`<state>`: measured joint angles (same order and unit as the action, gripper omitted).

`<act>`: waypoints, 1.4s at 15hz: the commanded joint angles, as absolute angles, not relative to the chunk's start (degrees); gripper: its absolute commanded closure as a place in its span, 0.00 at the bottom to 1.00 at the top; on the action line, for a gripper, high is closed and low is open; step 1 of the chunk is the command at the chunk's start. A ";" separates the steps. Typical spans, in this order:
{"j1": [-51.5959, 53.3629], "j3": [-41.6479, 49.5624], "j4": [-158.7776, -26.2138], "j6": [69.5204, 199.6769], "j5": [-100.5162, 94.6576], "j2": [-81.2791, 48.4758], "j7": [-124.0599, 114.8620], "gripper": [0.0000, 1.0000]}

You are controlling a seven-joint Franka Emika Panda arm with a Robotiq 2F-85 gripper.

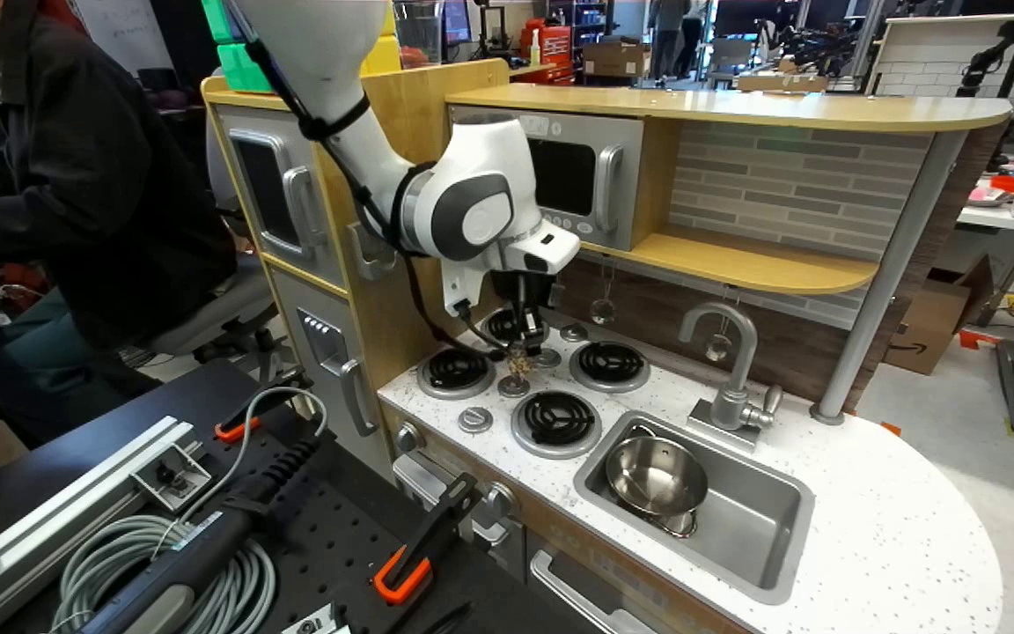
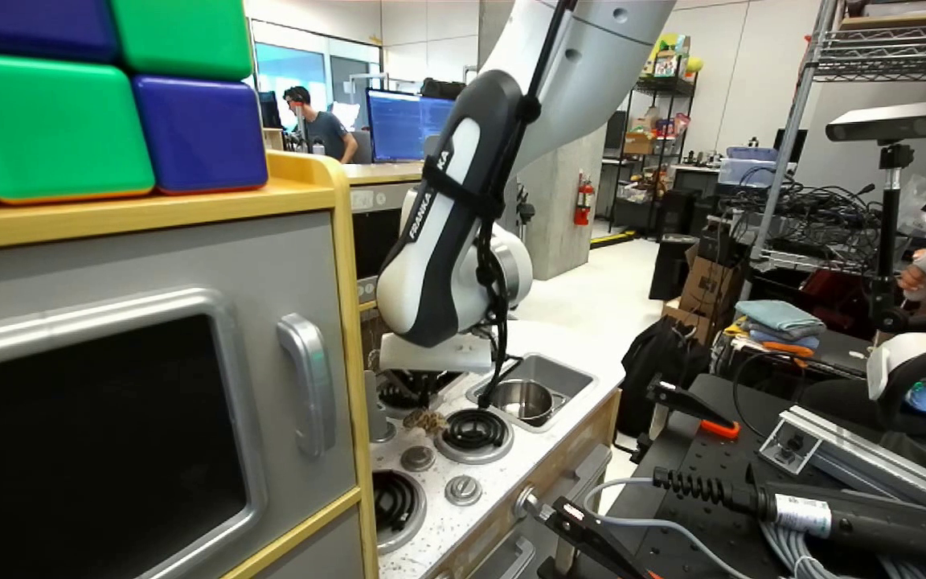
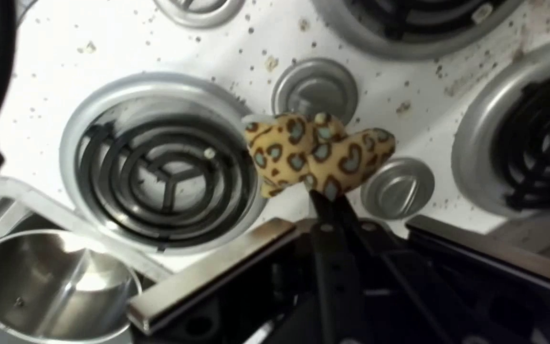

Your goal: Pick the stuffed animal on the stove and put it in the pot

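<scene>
The stuffed animal, a small yellow-tan toy with brown and grey-blue spots, shows in the wrist view [image 3: 322, 153] and in both exterior views [image 1: 518, 361] [image 2: 424, 420]. My gripper [image 3: 333, 197] points down over the white stove [image 1: 444, 421], its fingers close together on the toy's lower edge. The toy hangs at the fingertips, over the knobs between the burners; it looks slightly above the surface. The shiny steel pot [image 1: 655, 475] stands in the sink and also shows at the lower left of the wrist view [image 3: 55, 286]. The fingertips are partly hidden by the toy.
The grey sink basin [image 1: 762, 519] lies beside the burners, with a faucet [image 1: 736, 370] behind it. A microwave [image 1: 560, 176] and yellow shelf [image 1: 762, 260] overhang the back. A tall cabinet [image 2: 133, 386] stands beside the stove. A clamp [image 1: 423, 546] is at the front edge.
</scene>
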<state>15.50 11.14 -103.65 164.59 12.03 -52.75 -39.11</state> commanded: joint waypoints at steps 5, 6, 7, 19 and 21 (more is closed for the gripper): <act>10.86 15.96 -108.97 152.23 11.22 -41.50 -45.15 0.99; 10.72 17.09 -108.80 150.63 10.56 -41.79 -47.23 0.99; 10.47 18.11 -108.57 150.80 10.34 -42.63 -49.52 0.99; 7.54 21.16 -106.24 157.77 10.30 -46.91 -66.19 0.99; 8.23 23.05 -104.36 157.94 9.47 -49.13 -69.27 0.99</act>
<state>7.80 20.91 -108.07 156.54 11.41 -45.26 -64.06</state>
